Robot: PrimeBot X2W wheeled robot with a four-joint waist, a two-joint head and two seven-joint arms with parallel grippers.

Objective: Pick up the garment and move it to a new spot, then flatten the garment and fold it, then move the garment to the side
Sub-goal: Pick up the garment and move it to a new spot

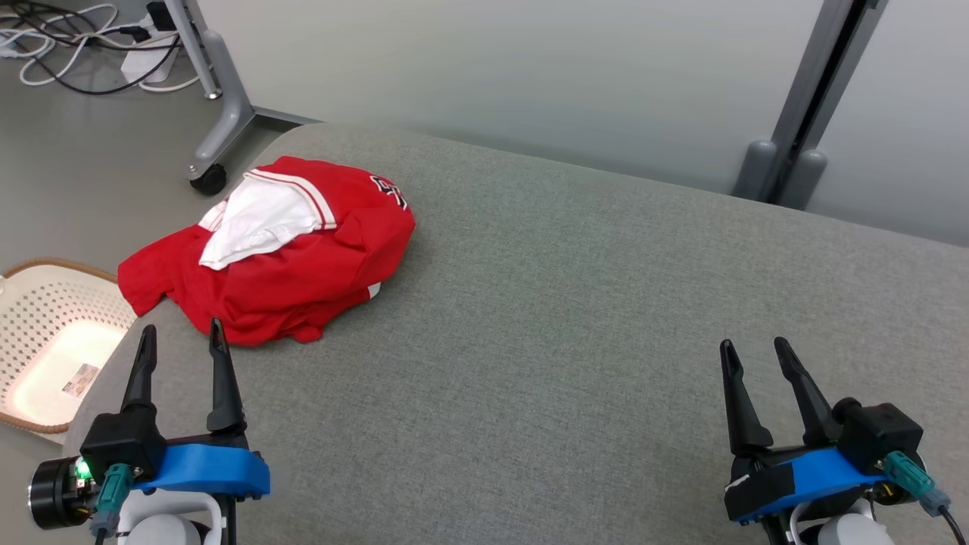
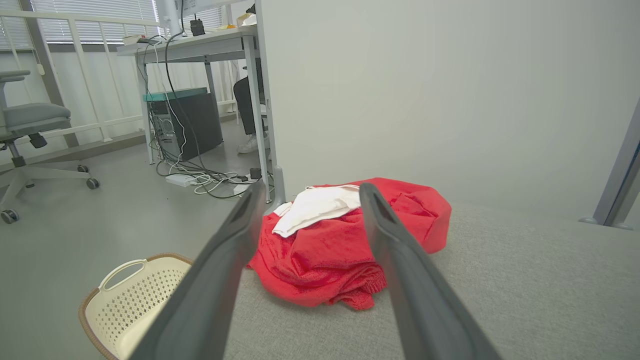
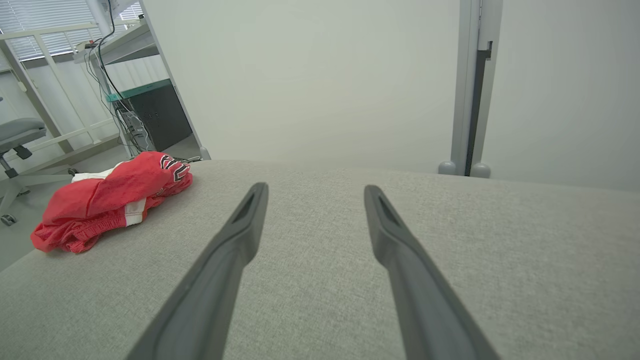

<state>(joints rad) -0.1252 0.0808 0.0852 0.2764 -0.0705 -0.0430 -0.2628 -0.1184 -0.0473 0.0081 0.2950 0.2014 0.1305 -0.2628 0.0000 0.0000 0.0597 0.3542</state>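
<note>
Looking down from the head view, you saw the garment (image 1: 288, 257) lying crumpled on the far-left part of the grey padded surface (image 1: 575, 318), close to its left edge. It was red, with a white panel bunched on top, red-and-white striped trim, and dark lettering partly visible on its far side. One red flap reached toward the left edge of the surface.

The left gripper (image 1: 182, 327) stood at the near left, fingers pointing away from you, jaws spread wide and holding nothing. Its inner fingertip overlapped the near edge of the garment in the head view, but it was held above the surface, clear of the cloth. In the left wrist view the garment lay ahead, seen between the two fingers.

The right gripper (image 1: 753, 343) stood at the near right, well apart from the garment, jaws likewise spread and empty.

A cream perforated basket (image 1: 45, 325) with a brown rim sat on the floor left of the surface, beside the left gripper. Beyond the far-left corner you saw a grey frame leg on a caster (image 1: 208, 178) and cables (image 1: 68, 53) on the floor.
</note>
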